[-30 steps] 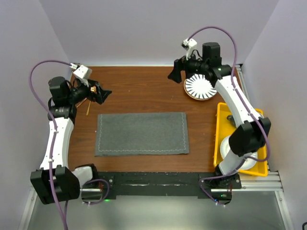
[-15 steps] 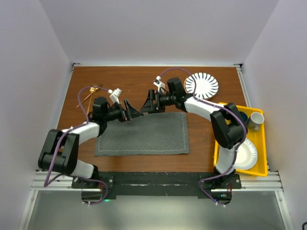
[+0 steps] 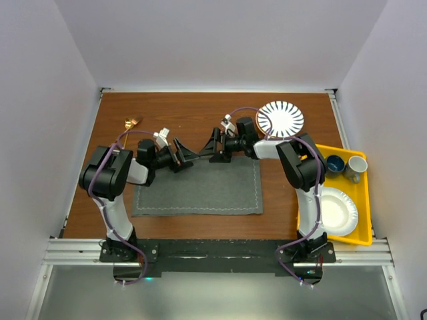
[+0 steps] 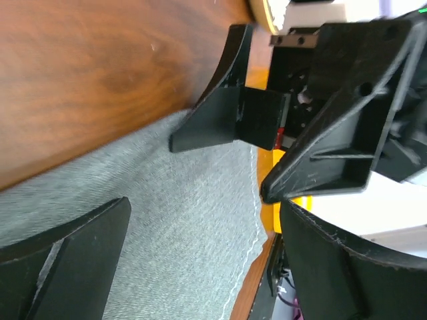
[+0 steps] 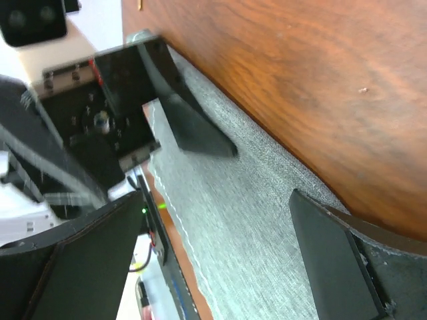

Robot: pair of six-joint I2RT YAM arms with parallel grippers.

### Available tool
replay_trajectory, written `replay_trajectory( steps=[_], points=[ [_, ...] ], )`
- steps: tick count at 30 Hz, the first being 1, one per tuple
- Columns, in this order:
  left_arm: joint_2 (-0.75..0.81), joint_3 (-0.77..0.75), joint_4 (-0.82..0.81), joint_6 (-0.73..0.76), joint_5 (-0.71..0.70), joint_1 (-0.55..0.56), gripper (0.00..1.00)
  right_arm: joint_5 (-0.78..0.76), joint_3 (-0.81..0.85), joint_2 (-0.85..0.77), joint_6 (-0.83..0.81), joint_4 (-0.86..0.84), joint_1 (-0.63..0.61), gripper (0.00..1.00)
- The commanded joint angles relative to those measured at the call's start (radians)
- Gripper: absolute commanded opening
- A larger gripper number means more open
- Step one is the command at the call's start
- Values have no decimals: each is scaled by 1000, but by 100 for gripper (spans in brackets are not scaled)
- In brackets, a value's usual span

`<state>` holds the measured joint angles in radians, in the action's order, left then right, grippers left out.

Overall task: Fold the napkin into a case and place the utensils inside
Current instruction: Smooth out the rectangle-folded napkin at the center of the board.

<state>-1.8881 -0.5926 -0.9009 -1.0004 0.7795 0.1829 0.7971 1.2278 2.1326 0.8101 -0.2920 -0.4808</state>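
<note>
The dark grey napkin (image 3: 197, 190) lies flat and spread out in the middle of the table. My left gripper (image 3: 185, 155) and right gripper (image 3: 212, 147) face each other low over its far edge, both open and holding nothing. In the left wrist view the napkin (image 4: 180, 220) fills the gap between my left gripper's (image 4: 207, 257) fingers, with the other gripper opposite. The right wrist view shows the napkin (image 5: 253, 220) under my right gripper (image 5: 213, 260). The gold end of the utensils (image 3: 131, 123) shows at the far left; the rest is hidden behind the left arm.
A striped plate (image 3: 280, 118) sits at the far right of the table. A yellow tray (image 3: 365, 200) along the right edge holds a white paper plate (image 3: 337, 212), a dark cup (image 3: 333, 164) and a light cup (image 3: 357, 167).
Both arms have swung in from the back corners to the napkin's far edge, and now sit lower with the grippers closer together. The napkin has not moved.
</note>
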Motion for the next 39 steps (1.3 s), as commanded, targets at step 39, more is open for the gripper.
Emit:
replay_trajectory(
  steps=[39],
  points=[
    [291, 120, 117, 109, 35, -362, 100, 64, 145, -21, 85, -106, -145, 98]
  ],
)
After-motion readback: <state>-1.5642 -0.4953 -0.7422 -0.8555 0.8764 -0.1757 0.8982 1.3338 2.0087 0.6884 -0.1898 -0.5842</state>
